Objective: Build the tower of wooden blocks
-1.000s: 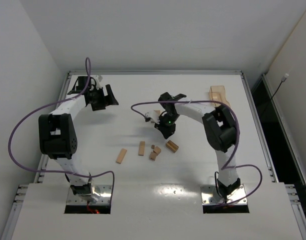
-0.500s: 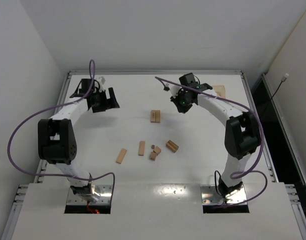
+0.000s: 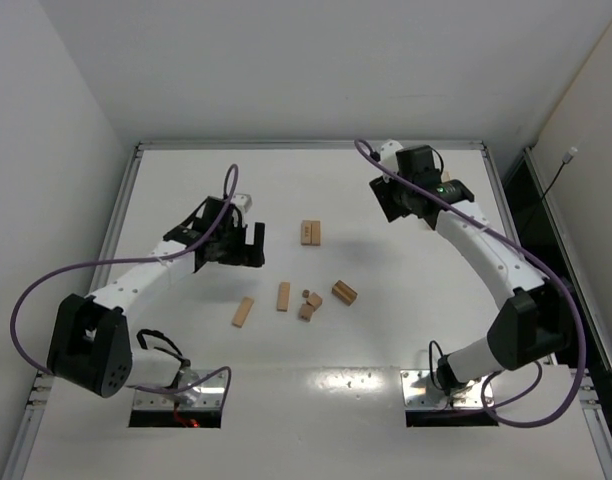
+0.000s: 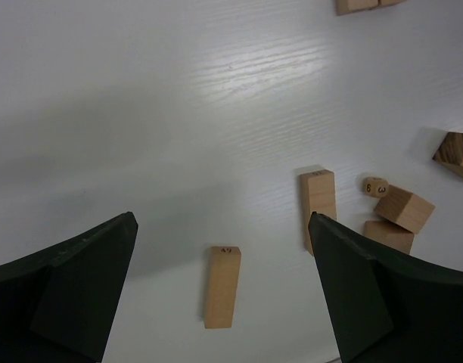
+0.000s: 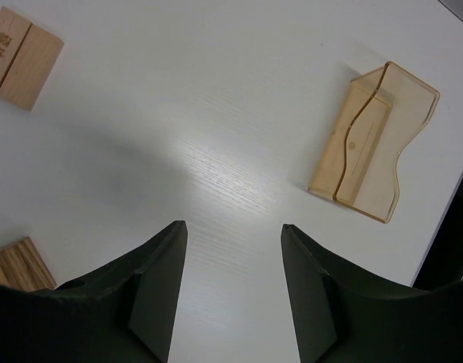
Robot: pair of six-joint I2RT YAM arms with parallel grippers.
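Moved: left gripper (image 3: 254,246) has swung in from the far left corner toward the block pair (image 3: 310,232); right gripper (image 5: 232,227) has gone further right of that pair.
left gripper: fingers wide apart, holding nothing, up in the air just left of the block pair.
long plank (image 3: 244,311): flat, on the near side of the pair, to its left.
second plank (image 3: 283,296): flat, on the near side of the pair, a little left.
small blocks (image 3: 306,311): two chunky ones touching, a tiny round one beside them, straight in front of the pair.
block pair: two planks flat, side by side, touching; nothing is stacked.
striped block (image 3: 344,292): near side of the pair, a little right.
right gripper: fingers apart, holding nothing, right of the pair.
amber box (image 5: 372,142): far right of the pair.
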